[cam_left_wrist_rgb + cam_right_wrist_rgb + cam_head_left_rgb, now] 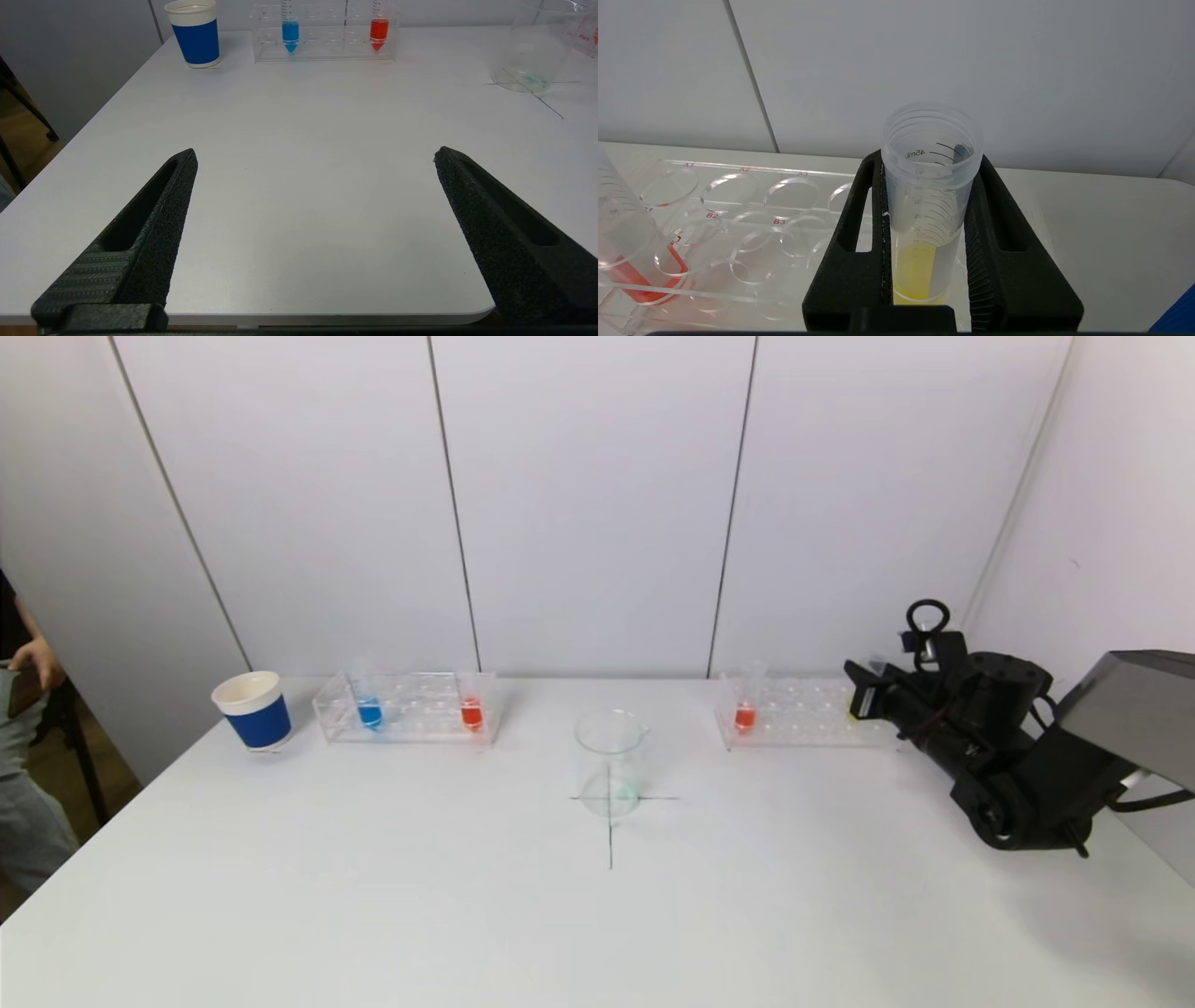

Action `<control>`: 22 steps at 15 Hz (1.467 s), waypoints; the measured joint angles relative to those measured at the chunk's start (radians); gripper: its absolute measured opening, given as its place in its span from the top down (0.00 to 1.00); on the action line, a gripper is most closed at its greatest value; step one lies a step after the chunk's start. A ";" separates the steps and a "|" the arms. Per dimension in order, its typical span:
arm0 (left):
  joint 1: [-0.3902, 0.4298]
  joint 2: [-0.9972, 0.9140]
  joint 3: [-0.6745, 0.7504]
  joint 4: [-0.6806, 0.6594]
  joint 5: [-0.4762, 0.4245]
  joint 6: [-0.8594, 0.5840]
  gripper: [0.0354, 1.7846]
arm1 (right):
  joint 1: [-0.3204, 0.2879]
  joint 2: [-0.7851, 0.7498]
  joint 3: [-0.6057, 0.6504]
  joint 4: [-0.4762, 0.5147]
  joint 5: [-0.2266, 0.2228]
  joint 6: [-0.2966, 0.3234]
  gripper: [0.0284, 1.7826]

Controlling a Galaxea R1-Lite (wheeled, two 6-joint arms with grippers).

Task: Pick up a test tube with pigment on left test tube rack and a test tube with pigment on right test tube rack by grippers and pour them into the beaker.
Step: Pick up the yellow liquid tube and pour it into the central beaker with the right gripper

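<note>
Because the right gripper [927, 242] is clamped on an uncapped tube of yellow liquid [930, 196], gripping it around the middle with the open mouth standing above the fingers, the main risk from here is a spill: any tilt on the way to the beaker would let the yellow liquid run out early. The tube looks smooth and the hold is only on two sides, so it could also slip or swing if the arm jerks. It sits at the right end of the right rack [803, 714]; whether its tip is out of the hole cannot be told, and if it is not, a sideways pull might drag the light rack or knock the red tube [745, 709] standing at that rack's other end. The beaker [611, 763] stands well apart at the table's middle, on a drawn cross, so the carry is long and a poor aim would put pigment on the table [373, 896]. The left gripper [315, 156] hovers at the near table edge with fingers spread wide and empty, far from the left rack [322, 32] with its blue tube [290, 35] and a red one; a blue cup [196, 32] just beside that rack could be bumped.
</note>
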 joint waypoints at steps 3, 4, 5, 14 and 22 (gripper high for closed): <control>0.000 0.000 0.000 0.000 0.000 0.000 0.01 | -0.006 -0.034 -0.004 0.021 0.002 -0.001 0.73; 0.000 0.000 0.000 0.000 0.000 -0.001 0.01 | -0.008 -0.047 -0.007 0.040 0.006 -0.001 0.73; 0.000 0.000 0.000 0.000 0.000 0.000 0.01 | -0.009 -0.060 -0.011 0.054 0.008 -0.001 0.73; 0.000 0.000 0.000 0.000 0.000 0.000 0.01 | -0.012 -0.151 -0.050 0.149 0.013 -0.003 0.73; 0.000 0.000 0.000 0.000 0.000 0.000 0.01 | -0.002 -0.332 -0.144 0.414 0.068 -0.007 0.73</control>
